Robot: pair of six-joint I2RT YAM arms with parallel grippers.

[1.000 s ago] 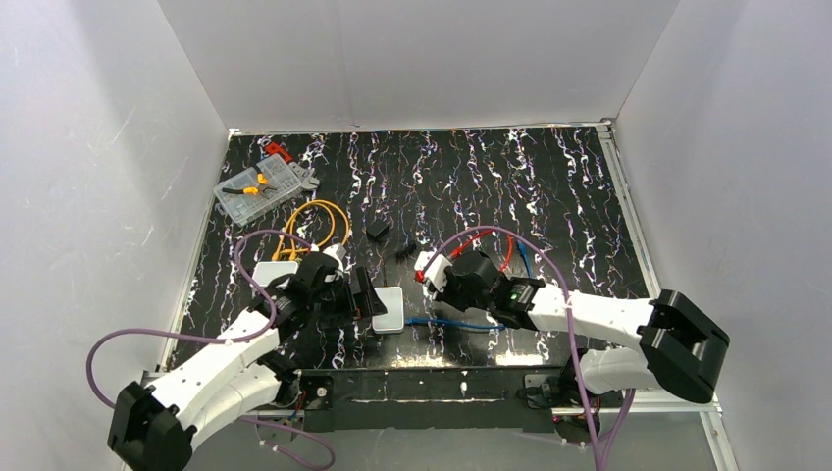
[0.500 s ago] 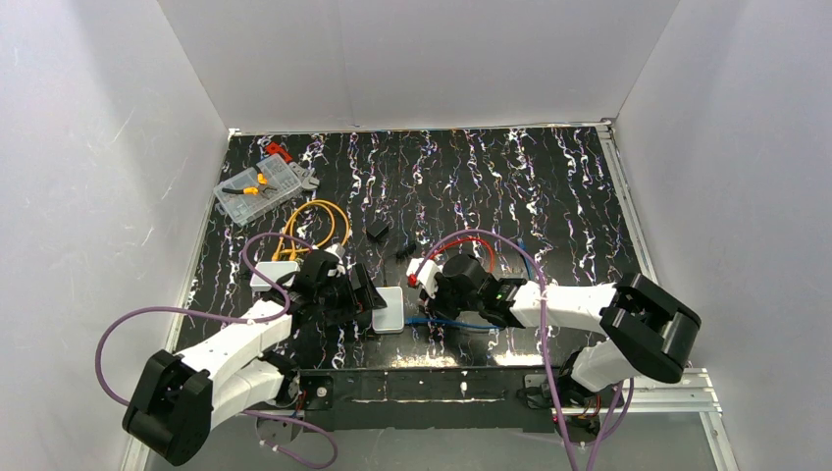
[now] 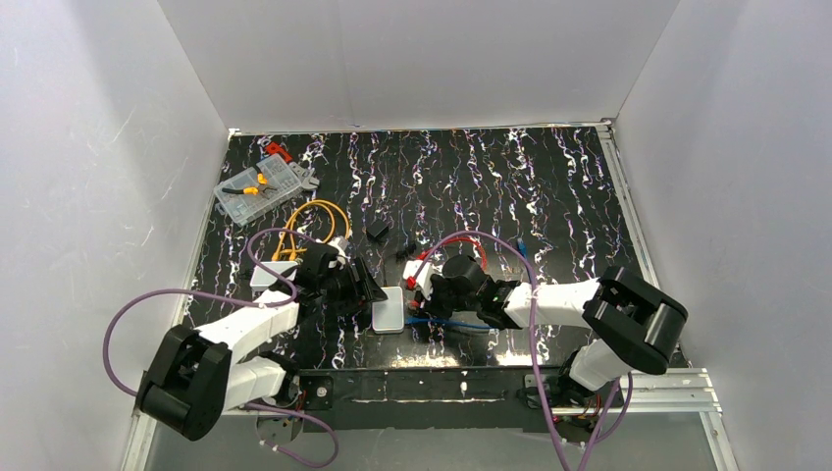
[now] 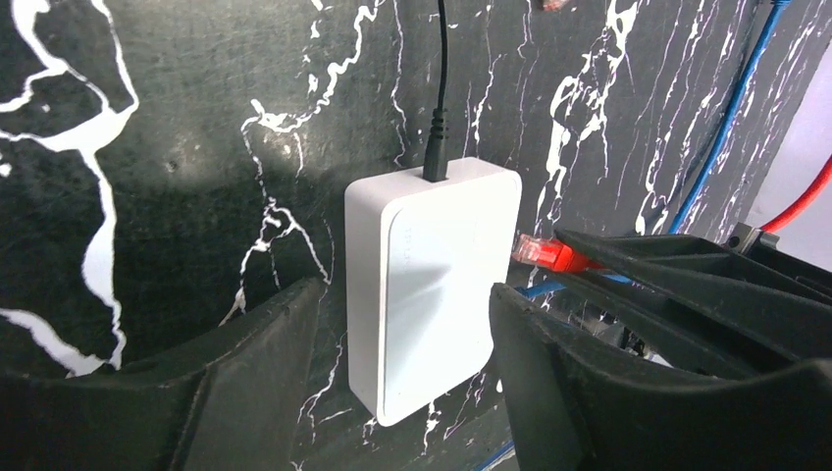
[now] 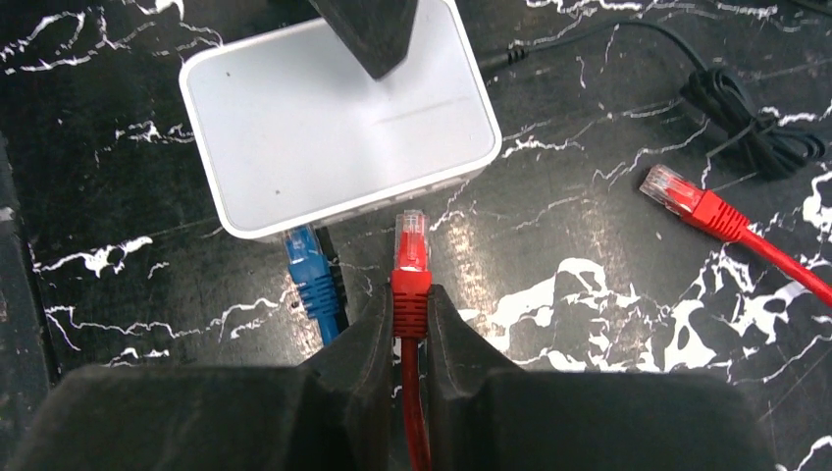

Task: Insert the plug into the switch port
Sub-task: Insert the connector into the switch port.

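Observation:
The switch [image 3: 389, 312] is a pale grey-white flat box on the black marbled table. It also shows in the left wrist view [image 4: 432, 285] and the right wrist view [image 5: 334, 118]. My left gripper [image 4: 402, 292] is open, with one finger on each side of the switch. My right gripper [image 5: 412, 304] is shut on a red plug [image 5: 410, 245], whose tip points at the switch's near edge, a small gap away. The red plug also shows beside the switch in the left wrist view [image 4: 549, 253]. A blue plug [image 5: 309, 265] sits in a port to its left.
A black cable [image 4: 439, 88] is plugged into the switch's far end. A second red plug [image 5: 677, 191] and a black cable coil [image 5: 755, 128] lie to the right. A smaller white box [image 3: 270, 275], a yellow cable [image 3: 314, 221] and a clear parts box [image 3: 260, 186] are at the left.
My right gripper has moved left with the red plug, closer to the switch. My left gripper has shifted a little further around the switch.

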